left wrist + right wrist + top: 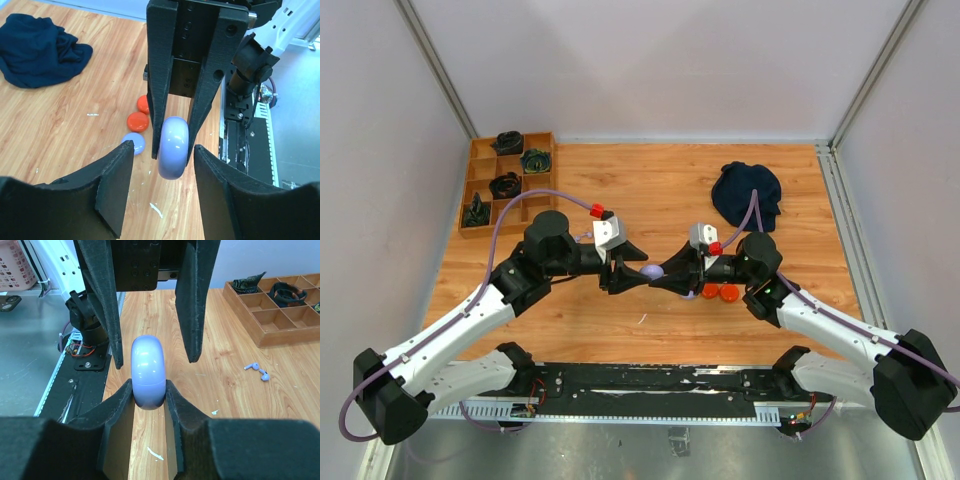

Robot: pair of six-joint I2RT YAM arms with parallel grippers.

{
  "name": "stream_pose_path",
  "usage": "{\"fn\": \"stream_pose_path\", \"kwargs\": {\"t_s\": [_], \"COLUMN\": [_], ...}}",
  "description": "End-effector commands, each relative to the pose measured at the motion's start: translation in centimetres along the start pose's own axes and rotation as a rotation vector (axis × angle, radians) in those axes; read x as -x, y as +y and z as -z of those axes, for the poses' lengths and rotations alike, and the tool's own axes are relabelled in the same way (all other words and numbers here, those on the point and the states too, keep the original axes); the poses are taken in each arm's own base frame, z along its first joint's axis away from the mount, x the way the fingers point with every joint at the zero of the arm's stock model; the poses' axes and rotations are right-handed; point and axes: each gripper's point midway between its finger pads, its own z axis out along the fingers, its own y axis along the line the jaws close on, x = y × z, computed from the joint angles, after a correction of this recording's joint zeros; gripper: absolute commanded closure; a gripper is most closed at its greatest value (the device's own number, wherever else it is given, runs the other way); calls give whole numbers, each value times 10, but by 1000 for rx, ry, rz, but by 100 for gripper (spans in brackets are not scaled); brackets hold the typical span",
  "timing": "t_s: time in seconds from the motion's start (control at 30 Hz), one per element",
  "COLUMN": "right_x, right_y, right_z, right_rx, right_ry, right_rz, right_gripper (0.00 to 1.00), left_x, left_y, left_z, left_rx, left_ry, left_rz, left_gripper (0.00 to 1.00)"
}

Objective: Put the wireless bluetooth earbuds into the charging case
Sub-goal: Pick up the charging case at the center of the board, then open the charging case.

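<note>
My right gripper [148, 390] is shut on a round pale lilac charging case [148, 371], held on edge and closed, high above the table. My left gripper [162, 187] is open and faces it; its fingers [112, 185] stand on either side of the case [173, 147] without touching it. Two tiny lilac earbuds [258, 370] lie on the wood beside the left arm. No orange-red earbuds show. In the top view the case [651, 271] sits between the two grippers at the table's middle.
A lilac puck [134, 143] and two orange-red pucks [137, 121] lie on the table under the right arm. A dark blue cloth [746, 195] lies at the back right. A wooden compartment tray [505, 185] with dark items stands at the back left.
</note>
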Motion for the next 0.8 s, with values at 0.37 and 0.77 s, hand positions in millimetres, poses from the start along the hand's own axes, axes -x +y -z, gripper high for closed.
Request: {"fn": "stream_pose_path", "kwargs": {"t_s": [0.37, 0.77], "right_x": [0, -5], "right_y": [-1, -1], "right_z": [4, 6], "right_rx": [-1, -9], "right_ry": [-14, 3], "right_rz": [6, 8], "right_gripper": [87, 87], "left_x": [17, 29], "left_y": [25, 35], "left_z": [6, 10], "left_rx": [177, 240], "left_ry": [-48, -67], "left_rz": [26, 46], "left_gripper": [40, 39]}}
